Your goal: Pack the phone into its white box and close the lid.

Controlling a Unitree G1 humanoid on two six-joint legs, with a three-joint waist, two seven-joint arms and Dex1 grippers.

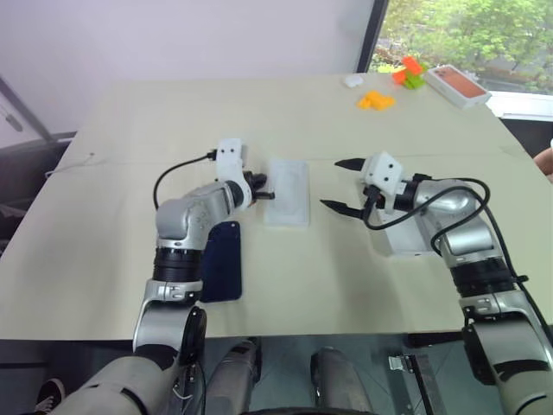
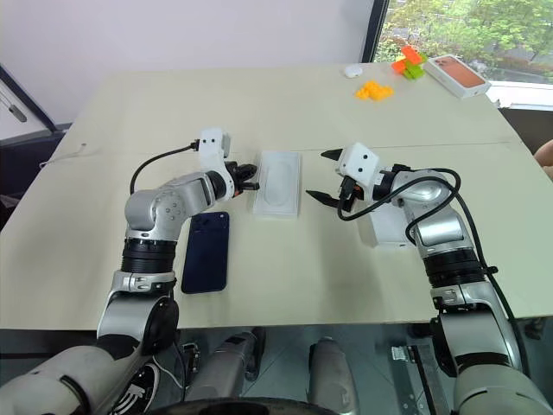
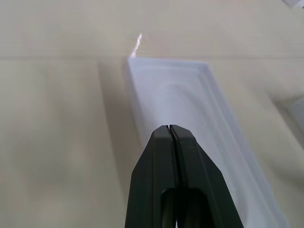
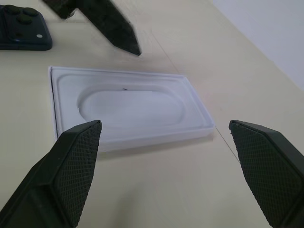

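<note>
The phone (image 1: 223, 259), dark blue and lying back up, rests on the table beside my left forearm; its camera corner also shows in the right wrist view (image 4: 21, 31). My left gripper (image 1: 270, 194) is shut with nothing in it, its tip at the near long edge of the open white phone box with an oval recess (image 4: 130, 102). My right gripper (image 1: 330, 183) hangs open just right of the box, empty. A white cardboard piece (image 1: 399, 238) lies under my right forearm, mostly hidden; I cannot tell whether it is the lid or another box part.
At the far right corner stand a white box with an orange-red picture (image 1: 458, 85), orange and green blocks (image 1: 408, 71), orange bits (image 1: 377, 100) and a small white object (image 1: 352, 80). The table's front edge (image 1: 285, 333) runs close to my arms.
</note>
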